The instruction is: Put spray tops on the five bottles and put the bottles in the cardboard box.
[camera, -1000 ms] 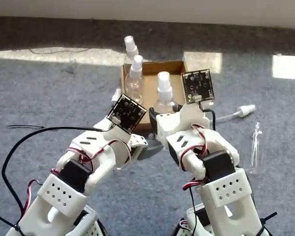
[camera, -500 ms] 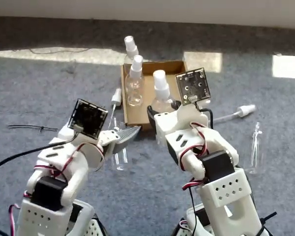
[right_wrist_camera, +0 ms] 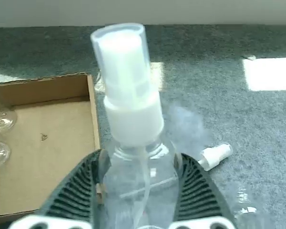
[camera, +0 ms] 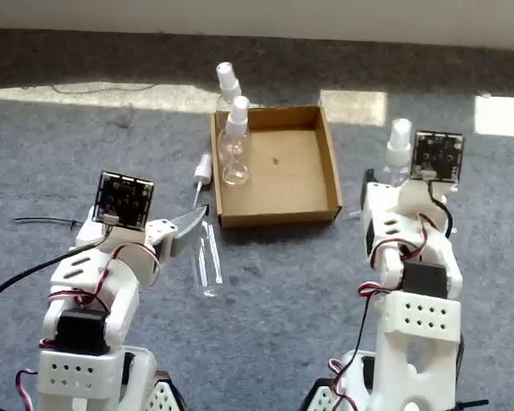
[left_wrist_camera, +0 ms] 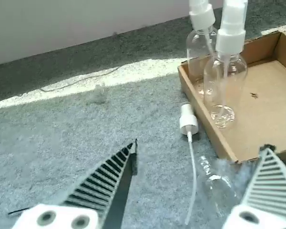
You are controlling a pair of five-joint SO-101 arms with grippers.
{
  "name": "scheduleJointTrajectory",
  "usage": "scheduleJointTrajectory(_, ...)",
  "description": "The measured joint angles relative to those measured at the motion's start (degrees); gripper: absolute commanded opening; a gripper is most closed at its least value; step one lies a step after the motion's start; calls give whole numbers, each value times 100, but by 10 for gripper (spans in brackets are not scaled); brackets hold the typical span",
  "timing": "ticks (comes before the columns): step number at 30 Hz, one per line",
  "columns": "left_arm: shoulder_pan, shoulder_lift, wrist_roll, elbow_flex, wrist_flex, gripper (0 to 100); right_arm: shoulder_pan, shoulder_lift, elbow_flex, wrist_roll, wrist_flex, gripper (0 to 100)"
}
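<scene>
Capped bottle (right_wrist_camera: 133,138) stands clamped in right pincer (right_wrist_camera: 137,164); left pincer (left_wrist_camera: 200,147) gapes above uncapped bottle (left_wrist_camera: 217,185).

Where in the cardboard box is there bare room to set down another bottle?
The cardboard box has a bare floor from its middle to its right wall. It is crowded near the far-left corner, where two capped bottles stand, and just outside the left wall, by the loose spray top and lying bottle.

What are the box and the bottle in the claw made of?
The box looks like brown cardboard, matte, with raw cut edges. The bottle held by the right gripper is see-through and shiny, probably clear plastic, though glass can't be ruled out. Its spray top looks like smooth white plastic.
</scene>
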Motion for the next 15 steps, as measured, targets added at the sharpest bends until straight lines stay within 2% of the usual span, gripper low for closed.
scheduleJointTrajectory(5,-1196,0,0,53,-158,347,-1301,0,35,-325,-176,4)
scheduleJointTrajectory(10,-2523,0,-325,695,-211,347,-2505,9,35,-536,-1257,4)
scheduleJointTrajectory(15,-3279,-26,-818,1582,-211,347,-3262,18,290,-554,-2611,4)
